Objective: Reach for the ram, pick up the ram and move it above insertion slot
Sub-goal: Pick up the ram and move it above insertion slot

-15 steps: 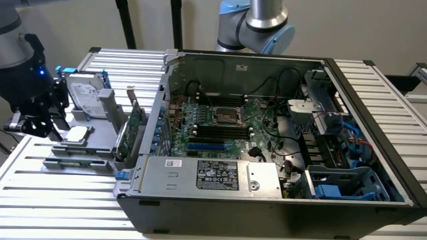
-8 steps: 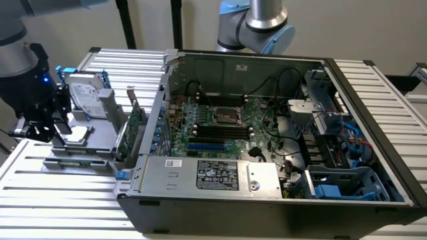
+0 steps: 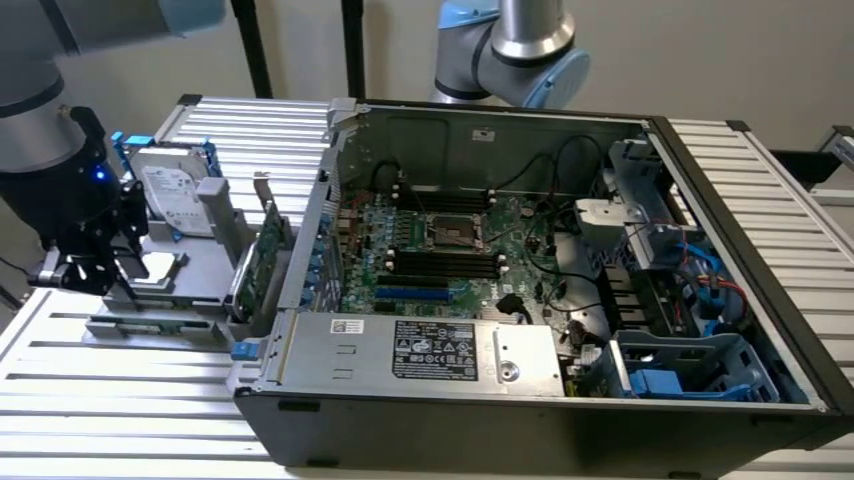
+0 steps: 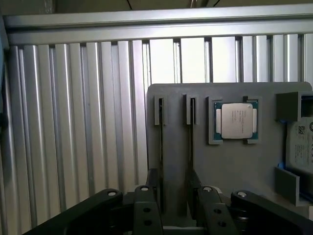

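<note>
**1. Task status**

The reach is judged to be nearly complete. The pick-up and the transfer are not yet done. The gripper [image 3: 94, 283] is held over the grey fixture plate [image 3: 200, 283], which lies at 9 o'clock of the computer case [image 3: 534, 420] in the exterior view. The fingers [image 4: 146, 210] are set apart, and nothing is clamped between them.

The ram [image 3: 150, 326] is seated on edge in its holder on the fixture plate. In the exterior view it is at roughly 5 o'clock of the gripper and well apart from the insertion slots [image 3: 447, 262]. In the wrist view two narrow holders are seen, each with a thin dark edge running toward the fingertips. Contact between fingers and ram cannot be confirmed.

**2. Materials and shapes**

- The ram is a long, thin, flat board of dull green and is judged to be rigid.
- The fixture plate is matt grey with raised brackets and is probably moulded or printed plastic.
- A processor [image 4: 237, 121] with a bright metal lid is nested just beside the holders.
- A hard drive [image 3: 174, 195] with a silver, labelled face is stood at 1 o'clock of the gripper.
- The table [image 3: 134, 420] is formed of ribbed aluminium profile.
- The insertion slots are long black channels on the green motherboard [image 3: 521, 225], at 6 o'clock of the processor socket [image 3: 447, 232].
- An upright green expansion card [image 3: 263, 255] is stood between the fixture plate and the case.
</note>
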